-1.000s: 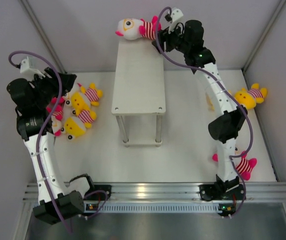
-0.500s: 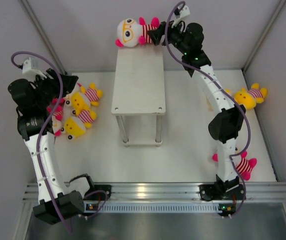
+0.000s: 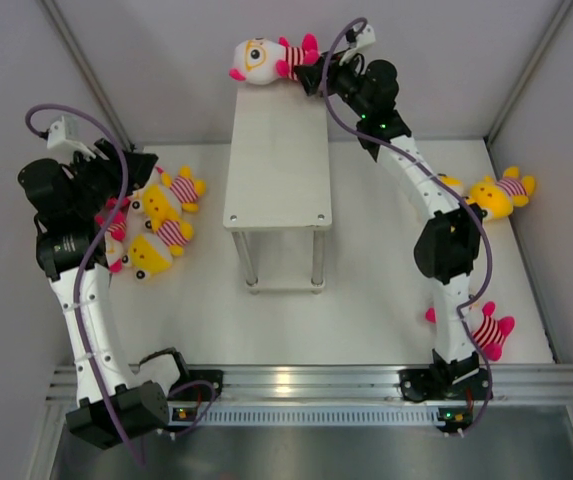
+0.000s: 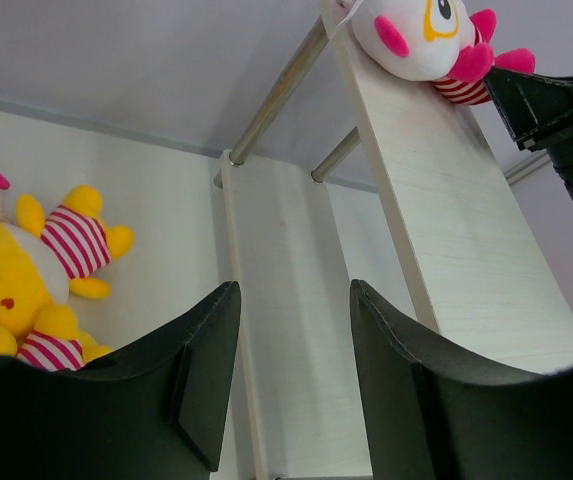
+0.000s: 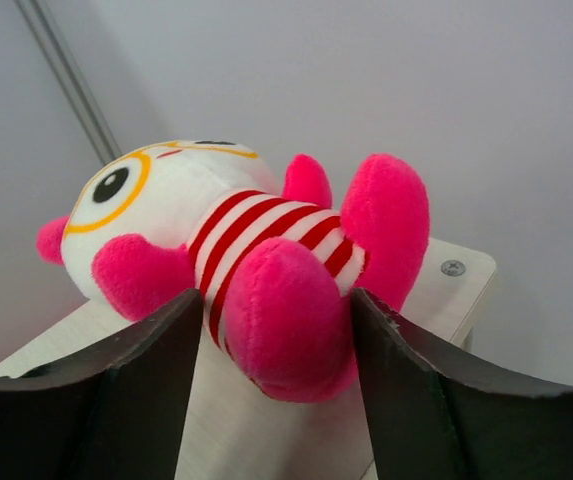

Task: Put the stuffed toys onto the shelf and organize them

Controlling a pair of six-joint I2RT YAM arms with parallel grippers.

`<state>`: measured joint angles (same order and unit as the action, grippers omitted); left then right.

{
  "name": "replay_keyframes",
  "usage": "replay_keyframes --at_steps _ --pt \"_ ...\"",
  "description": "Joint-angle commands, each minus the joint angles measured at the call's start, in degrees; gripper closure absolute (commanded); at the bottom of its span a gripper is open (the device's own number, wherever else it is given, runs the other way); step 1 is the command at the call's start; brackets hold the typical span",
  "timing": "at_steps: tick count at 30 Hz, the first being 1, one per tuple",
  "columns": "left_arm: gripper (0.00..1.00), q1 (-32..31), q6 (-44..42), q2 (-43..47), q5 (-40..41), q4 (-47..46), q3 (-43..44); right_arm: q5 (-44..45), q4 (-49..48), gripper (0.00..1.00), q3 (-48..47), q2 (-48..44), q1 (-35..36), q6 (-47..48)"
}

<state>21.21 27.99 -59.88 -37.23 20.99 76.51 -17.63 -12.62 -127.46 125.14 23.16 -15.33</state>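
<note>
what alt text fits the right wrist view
A white-headed plush doll with pink limbs and a red-striped shirt lies on the white shelf board, one pink foot between the fingers of the right pincer.

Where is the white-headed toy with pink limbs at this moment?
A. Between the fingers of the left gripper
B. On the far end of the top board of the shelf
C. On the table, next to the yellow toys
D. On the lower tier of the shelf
B: the white-headed toy lies at the far end of the shelf, on its top board, with one pink leg between the open fingers of the right gripper.
</note>
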Motion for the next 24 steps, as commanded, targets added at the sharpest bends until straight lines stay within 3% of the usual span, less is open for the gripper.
replay_keyframes --at_steps 1,13,19,22,24 --pt "0.47 -0.12 -1.0 0.55 -0.73 -2.45 -0.48 4.16 -3.81 0.41 -0.16 0.45 0.57 0.83" --pt "0.46 -0.21 -2.85 0.46 -0.21 -2.36 0.22 4.62 -8.91 0.55 -3.5 4.67 0.66 9.7" --pt "0.46 -0.12 -5.56 0.11 1.2 -2.36 -0.66 9.79 -8.91 0.59 -5.08 5.99 0.66 10.59" --pt "0.49 -0.12 -9.51 -0.06 3.03 -2.36 -1.79 9.46 -8.39 0.59 -6.13 6.52 0.66 10.41" --pt "0.51 -0.21 -12.33 0.29 4.01 -1.92 -2.85 8.4 -8.21 0.51 -5.61 6.08 0.75 10.76"
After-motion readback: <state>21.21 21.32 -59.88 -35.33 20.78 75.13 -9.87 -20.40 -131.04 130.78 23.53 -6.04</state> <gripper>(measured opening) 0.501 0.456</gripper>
